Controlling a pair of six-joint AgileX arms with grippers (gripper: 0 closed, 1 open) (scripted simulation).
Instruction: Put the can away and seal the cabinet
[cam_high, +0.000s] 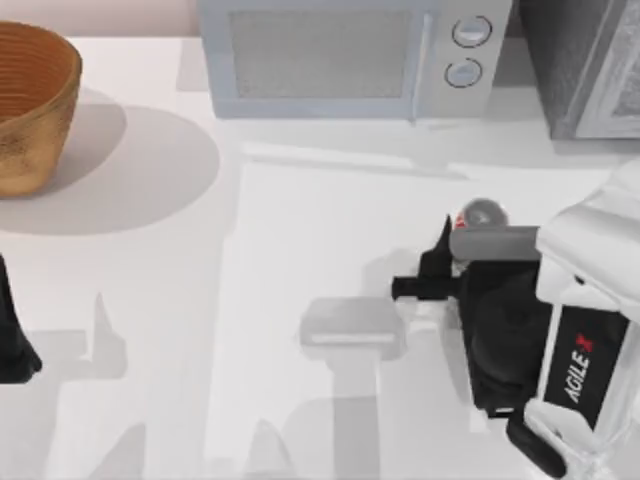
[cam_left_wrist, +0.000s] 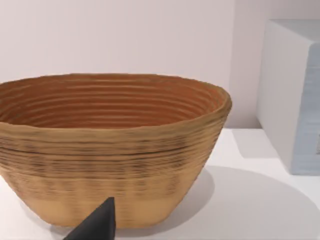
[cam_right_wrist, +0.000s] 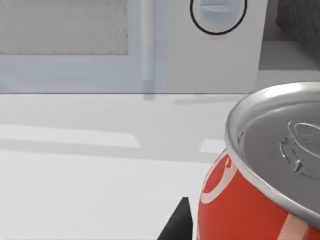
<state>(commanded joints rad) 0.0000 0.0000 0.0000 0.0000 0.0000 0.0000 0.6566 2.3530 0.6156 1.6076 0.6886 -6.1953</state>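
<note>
The can (cam_high: 482, 213) is being approached on the counter (cam_high: 300, 250) by the right end effector (cam_high: 440, 268), finger state unclear; storing and closing the cabinet (cam_high: 580, 65) remain.

On the black panel of my white right arm (cam_high: 585, 370), by the top view's right edge, white capitals read "AGILE" running up the panel, followed by a red X-shaped mark. The small red drink can with the silver top (cam_right_wrist: 260, 195) carries a curl of white lettering on its side, too partial in my right wrist view to read.
</note>
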